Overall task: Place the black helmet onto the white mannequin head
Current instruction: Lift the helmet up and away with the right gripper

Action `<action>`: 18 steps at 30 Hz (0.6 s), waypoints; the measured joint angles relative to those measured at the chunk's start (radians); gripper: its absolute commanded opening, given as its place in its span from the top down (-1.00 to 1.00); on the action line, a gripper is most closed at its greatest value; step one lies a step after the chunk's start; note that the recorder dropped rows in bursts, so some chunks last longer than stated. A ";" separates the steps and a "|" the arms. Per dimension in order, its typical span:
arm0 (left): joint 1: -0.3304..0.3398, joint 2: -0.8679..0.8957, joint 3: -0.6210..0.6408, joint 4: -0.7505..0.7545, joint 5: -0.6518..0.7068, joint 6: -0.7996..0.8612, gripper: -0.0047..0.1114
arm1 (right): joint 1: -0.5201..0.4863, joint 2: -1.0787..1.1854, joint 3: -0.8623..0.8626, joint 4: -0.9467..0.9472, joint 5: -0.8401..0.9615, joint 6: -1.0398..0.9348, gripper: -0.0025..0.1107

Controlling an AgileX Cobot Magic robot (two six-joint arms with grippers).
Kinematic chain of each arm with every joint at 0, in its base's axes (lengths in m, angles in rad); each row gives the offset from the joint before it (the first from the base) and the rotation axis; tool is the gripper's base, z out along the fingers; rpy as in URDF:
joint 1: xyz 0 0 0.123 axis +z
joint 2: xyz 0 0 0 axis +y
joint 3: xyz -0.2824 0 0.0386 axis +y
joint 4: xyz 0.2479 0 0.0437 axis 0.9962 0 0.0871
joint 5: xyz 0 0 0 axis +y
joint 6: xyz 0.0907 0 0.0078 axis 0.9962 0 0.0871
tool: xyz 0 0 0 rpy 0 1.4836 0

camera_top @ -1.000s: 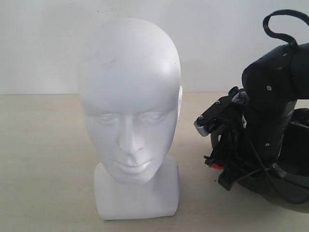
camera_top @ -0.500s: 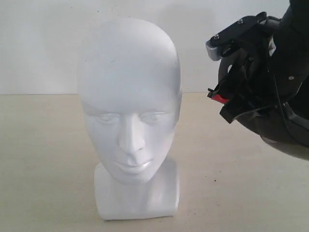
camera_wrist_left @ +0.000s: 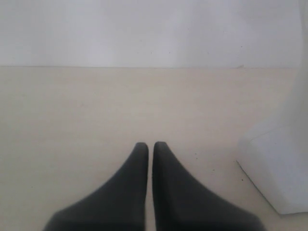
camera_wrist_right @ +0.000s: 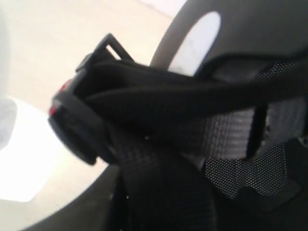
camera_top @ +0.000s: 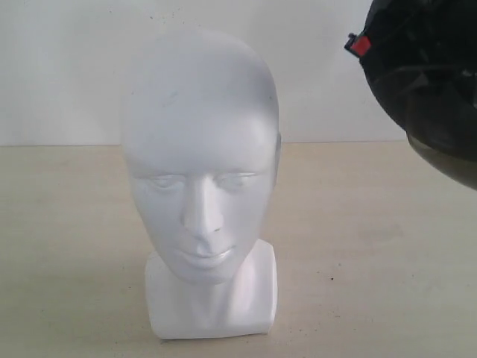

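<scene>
Ok, left to right: left claw (camera_wrist_left: 150,144) is closed, fingers together with only a hairline slit between them, holding nothing. It hangs low over the beige table (camera_top: 59,246), near the blocky neck base (camera_wrist_left: 276,163). White mannequin head (camera_top: 200,149) stands upright on the table, left of centre, facing the outside camera. Its crown is uncovered, with the white wall (camera_top: 74,67) behind. Black helmet (camera_top: 425,67) is off the table at top right, about crown height, clear of the head and partly cut off by the frame edge. Smoky visor (camera_top: 451,160) runs along its lower rim; the buckle (camera_top: 361,46) with a red tab points toward the head. Right wrist camera sees the webbing strap (camera_wrist_right: 192,125), the buckle and mesh lining up close. Right claw is closed on the strap, holding the helmet up.
</scene>
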 measured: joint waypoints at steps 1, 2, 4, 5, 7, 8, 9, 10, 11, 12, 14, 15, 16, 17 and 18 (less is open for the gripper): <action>0.000 0.000 0.000 0.000 0.000 0.000 0.84 | 0.000 -0.023 0.000 0.015 -0.016 0.002 0.96; 0.000 0.000 0.000 0.000 0.000 0.000 0.84 | 0.000 -0.046 0.000 0.033 -0.035 0.006 0.96; 0.000 0.000 0.000 0.000 0.000 0.000 0.84 | 0.000 -0.087 0.000 0.069 -0.067 0.006 0.96; 0.000 0.000 0.000 0.000 0.000 0.000 0.84 | 0.000 -0.109 0.000 0.090 -0.084 0.006 0.96; 0.000 0.000 0.000 0.000 0.000 0.000 0.84 | 0.000 -0.149 0.000 0.139 -0.105 -0.012 0.96; 0.000 0.000 0.000 0.000 0.000 0.000 0.84 | 0.000 -0.167 0.000 0.170 -0.112 -0.026 0.96; 0.000 0.000 0.000 0.000 0.000 0.000 0.84 | 0.000 -0.180 0.000 0.198 -0.117 -0.042 0.96; 0.000 0.000 0.000 0.000 0.000 0.000 0.84 | 0.000 -0.198 0.000 0.243 -0.121 -0.074 0.96; 0.000 0.000 0.000 0.000 0.000 0.000 0.84 | 0.000 -0.209 0.000 0.285 -0.128 -0.098 0.96; 0.000 0.000 0.000 0.000 0.000 0.000 0.84 | 0.000 -0.219 0.000 0.328 -0.135 -0.124 0.96; 0.000 0.000 0.000 0.000 0.000 0.000 0.84 | 0.000 -0.238 0.000 0.441 -0.161 -0.198 0.96; 0.000 0.000 0.000 0.000 0.000 0.000 0.84 | 0.000 -0.247 0.000 0.484 -0.170 -0.235 0.96; 0.000 0.000 0.000 0.000 0.000 0.000 0.84 | 0.000 -0.255 0.000 0.542 -0.184 -0.276 0.96; 0.000 0.000 0.000 0.000 0.000 0.000 0.84 | 0.000 -0.260 0.000 0.577 -0.196 -0.296 0.96; 0.000 0.000 0.000 0.000 0.000 0.000 0.84 | 0.000 -0.265 0.000 0.615 -0.209 -0.322 0.96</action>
